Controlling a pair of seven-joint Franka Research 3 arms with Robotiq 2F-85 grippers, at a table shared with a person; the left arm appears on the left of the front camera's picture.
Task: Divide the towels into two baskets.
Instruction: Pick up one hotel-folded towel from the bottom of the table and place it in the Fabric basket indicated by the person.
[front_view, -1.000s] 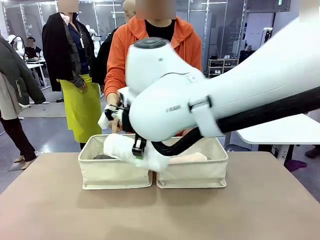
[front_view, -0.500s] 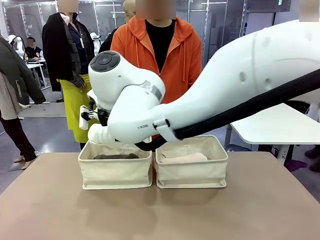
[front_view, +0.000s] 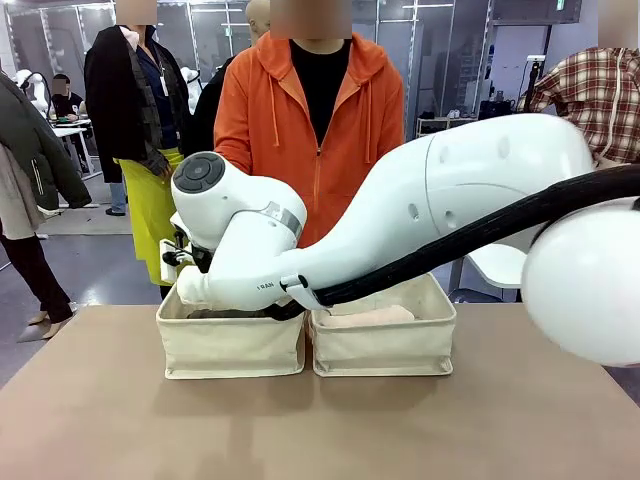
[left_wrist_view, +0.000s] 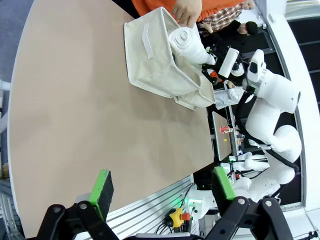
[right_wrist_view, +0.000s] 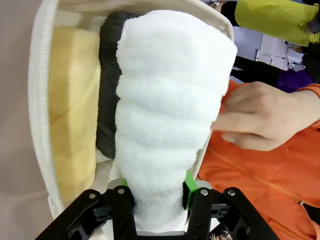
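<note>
Right gripper (right_wrist_view: 155, 200): jaws clamped on the white towel (right_wrist_view: 167, 110), whose long axis runs straight out from the fingers. The roll hangs over the left basket (front_view: 230, 345), its far end near that basket's far rim (right_wrist_view: 220, 22). Dark grey towel (right_wrist_view: 107, 100) and pale yellow towel (right_wrist_view: 72, 100) lie beside it in the same basket, parallel to it. Right basket (front_view: 385, 350), touching the left one, holds the pale pink towel (front_view: 365, 317). Person's hand (right_wrist_view: 260, 117) rests beside the white towel's long side, at the rim; judged the main obstruction to a lowering move. Left gripper (left_wrist_view: 162, 187): fingers apart, empty, above bare table (left_wrist_view: 75, 100), well apart from both baskets; the right arm is nearer.
</note>
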